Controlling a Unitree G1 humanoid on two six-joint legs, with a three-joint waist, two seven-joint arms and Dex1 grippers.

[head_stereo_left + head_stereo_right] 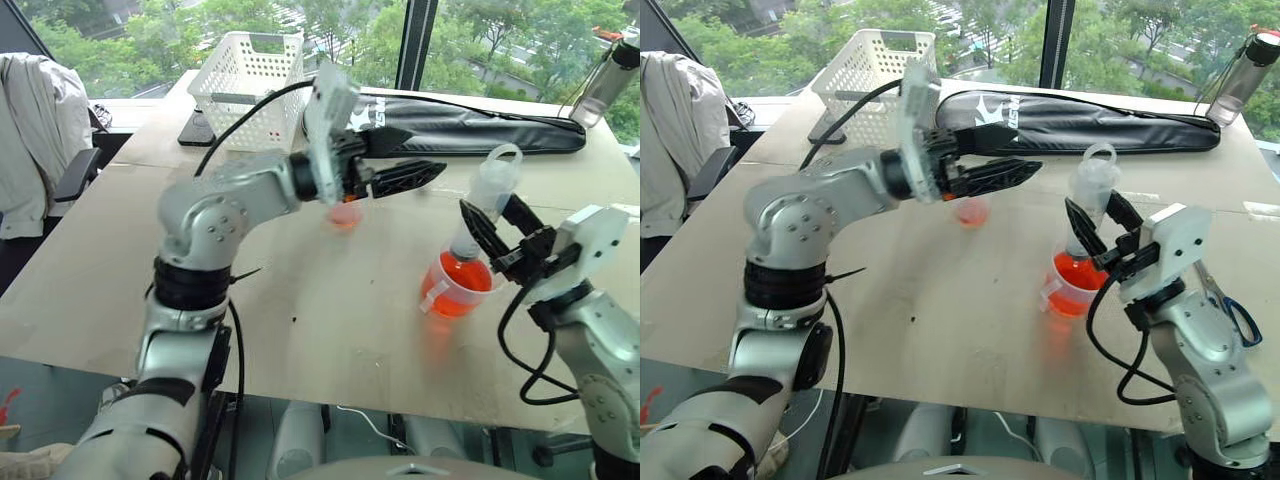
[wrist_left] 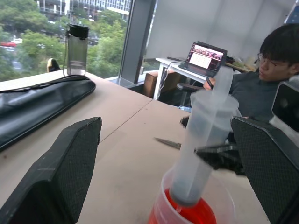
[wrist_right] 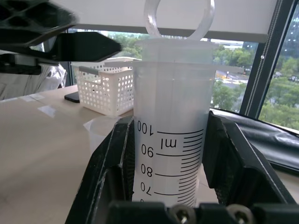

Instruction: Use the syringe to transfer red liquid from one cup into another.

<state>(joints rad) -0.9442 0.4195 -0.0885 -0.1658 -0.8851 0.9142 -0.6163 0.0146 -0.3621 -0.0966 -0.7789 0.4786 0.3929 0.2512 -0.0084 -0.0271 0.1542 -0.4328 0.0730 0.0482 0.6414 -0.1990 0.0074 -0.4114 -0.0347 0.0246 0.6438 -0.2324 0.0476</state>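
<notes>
Syringe (image 1: 482, 205) stands tip-down in the measuring cup (image 1: 455, 285) of red liquid (image 1: 462, 275), clamped by the right gripper (image 1: 490, 232), while the wide-open left gripper (image 1: 405, 177) nears its plunger and could tip the cup.

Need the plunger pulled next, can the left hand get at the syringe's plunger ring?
Probably yes: the left hand is open, level with the plunger ring, nothing between them; the right hand grips the syringe lower.

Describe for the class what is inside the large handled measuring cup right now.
The measuring cup holds red liquid, and the syringe, gripped by the right hand, stands in it tip down. The tip itself is hidden in the liquid.
</notes>
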